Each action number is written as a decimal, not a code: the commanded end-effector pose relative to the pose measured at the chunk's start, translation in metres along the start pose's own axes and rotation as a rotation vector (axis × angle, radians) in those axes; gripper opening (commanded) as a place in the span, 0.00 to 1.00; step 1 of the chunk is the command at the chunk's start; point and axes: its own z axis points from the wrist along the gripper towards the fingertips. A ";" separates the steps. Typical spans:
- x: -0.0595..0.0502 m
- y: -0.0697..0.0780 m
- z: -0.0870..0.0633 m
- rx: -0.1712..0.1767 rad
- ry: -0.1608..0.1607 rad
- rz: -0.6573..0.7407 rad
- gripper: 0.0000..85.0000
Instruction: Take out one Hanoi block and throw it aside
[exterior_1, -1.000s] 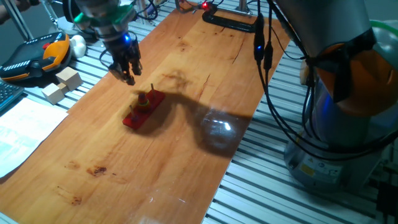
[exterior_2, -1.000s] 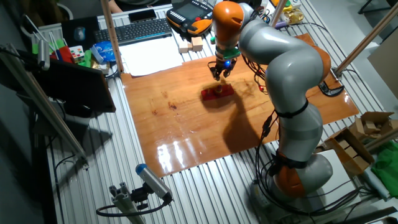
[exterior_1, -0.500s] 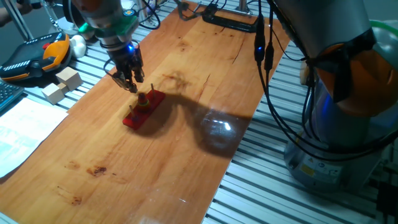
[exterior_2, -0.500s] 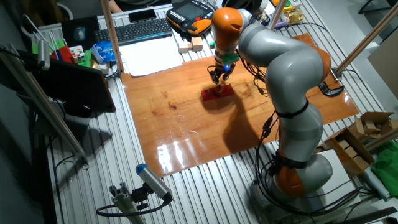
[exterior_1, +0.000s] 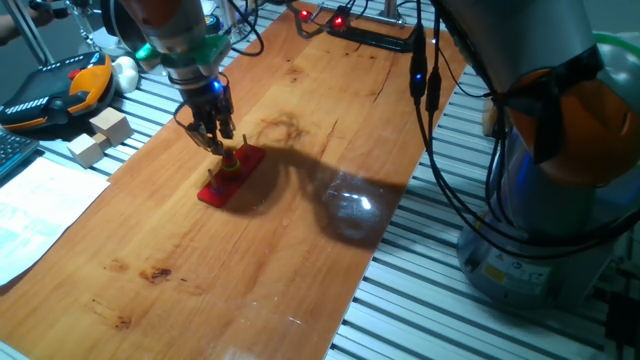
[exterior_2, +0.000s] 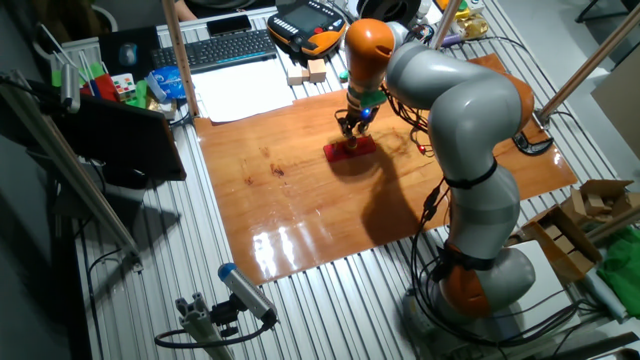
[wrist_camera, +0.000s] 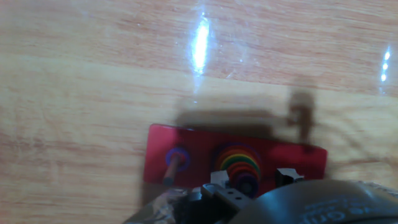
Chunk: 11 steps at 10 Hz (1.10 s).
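Observation:
The Hanoi tower has a red base (exterior_1: 222, 184) with a stack of coloured ring blocks (exterior_1: 231, 164) on one peg. In the hand view the red base (wrist_camera: 186, 149) carries the ring stack (wrist_camera: 239, 163) and a second peg with one small ring (wrist_camera: 176, 157). My gripper (exterior_1: 217, 143) is low over the tower, also seen from the other fixed view (exterior_2: 349, 128). In the hand view my gripper (wrist_camera: 253, 178) is open, with its fingertips (wrist_camera: 219, 178) on either side of the ring stack. I cannot tell if they touch it.
Wooden blocks (exterior_1: 101, 134) and an orange-black pendant (exterior_1: 60, 88) lie off the board's left edge. A black clamp (exterior_1: 370, 36) sits at the far end. A keyboard (exterior_2: 222, 47) and white paper (exterior_2: 245, 92) lie beyond the board. The arm's base (exterior_2: 478, 270) stands at the right.
My gripper has moved down. The tower has not moved.

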 end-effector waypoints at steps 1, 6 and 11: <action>0.001 0.002 0.003 0.009 -0.008 0.001 0.53; 0.004 0.001 0.007 0.006 -0.010 -0.004 0.53; 0.008 -0.001 0.012 0.000 -0.014 -0.005 0.51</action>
